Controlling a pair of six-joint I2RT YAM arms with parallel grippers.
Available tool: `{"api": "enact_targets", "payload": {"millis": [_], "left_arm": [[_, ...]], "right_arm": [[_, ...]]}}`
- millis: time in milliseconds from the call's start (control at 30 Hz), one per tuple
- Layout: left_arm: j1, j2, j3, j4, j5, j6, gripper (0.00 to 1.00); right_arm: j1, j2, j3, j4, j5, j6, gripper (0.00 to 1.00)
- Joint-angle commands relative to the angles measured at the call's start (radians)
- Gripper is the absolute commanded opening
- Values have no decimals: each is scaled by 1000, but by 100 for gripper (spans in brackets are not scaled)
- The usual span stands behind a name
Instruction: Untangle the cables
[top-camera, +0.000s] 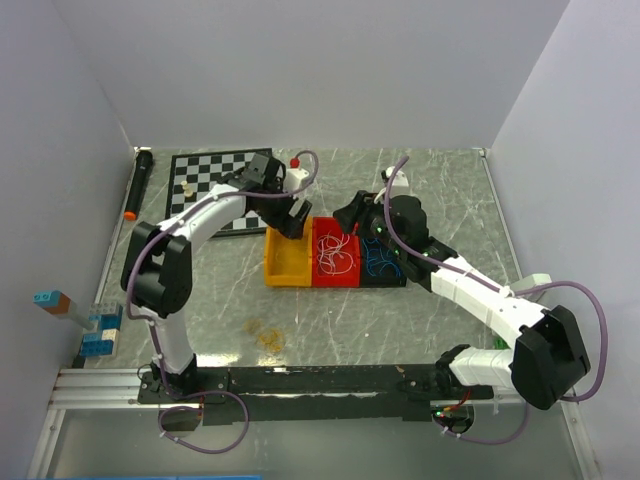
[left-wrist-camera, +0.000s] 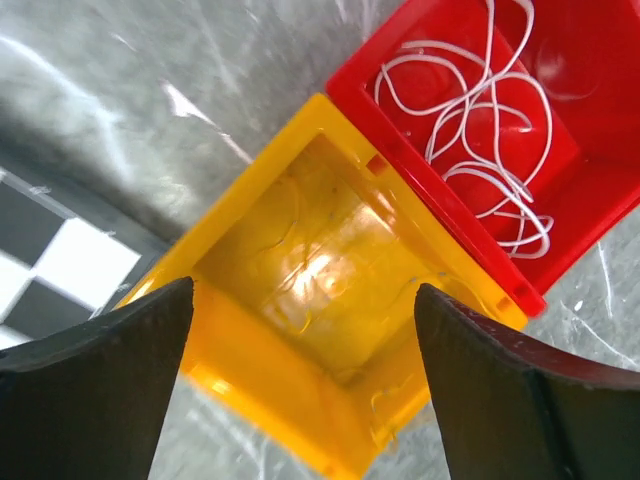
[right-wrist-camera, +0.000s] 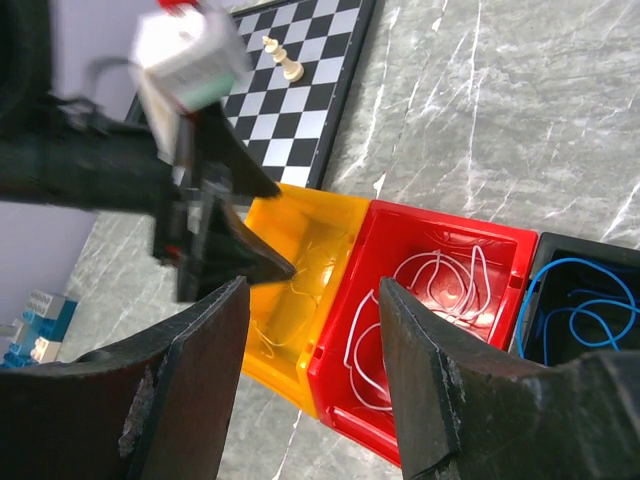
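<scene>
While the left gripper (left-wrist-camera: 300, 298) hung directly over the yellow bin (left-wrist-camera: 262, 378), its two dark fingers (left-wrist-camera: 95, 385) stood wide apart and nothing was between them, so it was released and held no cable. In the left wrist view this bin filled the middle of the frame, and on its floor a few very thin yellowish cables (left-wrist-camera: 292, 242) could be seen, though they were hard to tell from the shiny plastic. Touching its right side was the red bin (left-wrist-camera: 600, 120), in the upper right of that frame, and the white cables (left-wrist-camera: 472, 112) lay inside it in loose loops, crossing one another many times. In the right wrist view the right gripper (right-wrist-camera: 310, 290) was above the border between the yellow bin and the red bin, with its worn fingers also apart and empty. At the right edge of that frame stood the black bin (right-wrist-camera: 590, 243), just beside the red one, and the blue cables (right-wrist-camera: 578, 300) were curled inside it. From the top camera the three bins made one row in the centre of the marble-patterned table (top-camera: 450, 190), and a chessboard (top-camera: 205, 185) lay in the upper left, behind the left arm.
</scene>
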Motion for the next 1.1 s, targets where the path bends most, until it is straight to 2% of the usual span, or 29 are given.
{"api": "enact_targets", "payload": {"millis": [0,100,233,333,400,533,667,867,1067], "left_arm": [[30,-134,117,-63,-39,1,97],[66,-182,157,-93,-9,-10,97],[76,-280,102,-135,62,12,96],[76,-364,-22,-175,152,102,97],[76,-416,-121,-221,203,212,97],[79,-530,-341,-198,162,390,97],[108,-601,-433,-251,229,551,97],[109,-556,-547,-356,197,749,98],[108,-443,-570,-328,211,773,97]], "right_arm": [[-6,-48,17,9,-10,-4,61],[2,-62,9,9,-32,-7,62],[40,-91,-8,8,-50,-41,62],[101,-96,-28,18,-100,-89,62],[159,-76,-35,3,-144,-125,62],[293,-13,-83,3,-246,-193,63],[409,91,-84,-31,-280,-213,64],[442,174,-121,18,-299,-166,62],[445,277,-100,28,-360,-124,62]]}}
